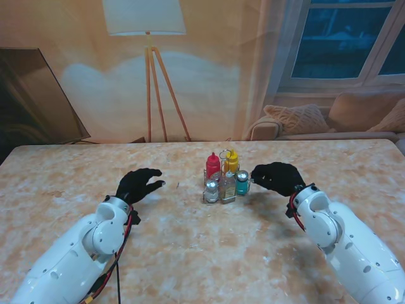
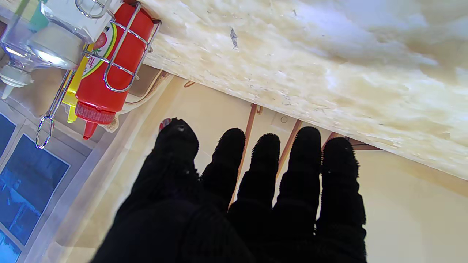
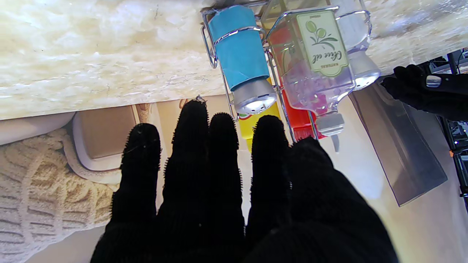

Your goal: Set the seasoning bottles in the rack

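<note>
Small chrome wire rack (image 1: 223, 193) sits near the middle of the beige marble-pattern table (image 1: 190, 253), and all visible bottles stand upright inside it. Red squeeze ketchup bottle (image 1: 213, 166) and yellow squeeze bottle (image 1: 231, 161) fill the two compartments farther from me; the yellow one is on the right. On the nearer side, a clear shaker with a silver cap (image 1: 211, 189) is on the left, a clear square glass olive-oil bottle (image 1: 227, 185) is in the middle, and a teal shaker with a silver cap (image 1: 242, 183) is on the right. Right hand (image 1: 277, 177), black-gloved, hovers just right of the rack near the teal shaker; its fingers are partly closed with nothing in them, and the right wrist view shows a gap between the fingertips and the shaker. Left hand (image 1: 138, 184), also black-gloved, is well to the left of the rack, above the table, with its fingers loosely apart and holding nothing. The left wrist view shows the ketchup bottle seated in its wire loop. A wooden tripod floor lamp (image 1: 149, 69) and a beige sofa with knit cushions (image 1: 329, 120) are behind the table.
</note>
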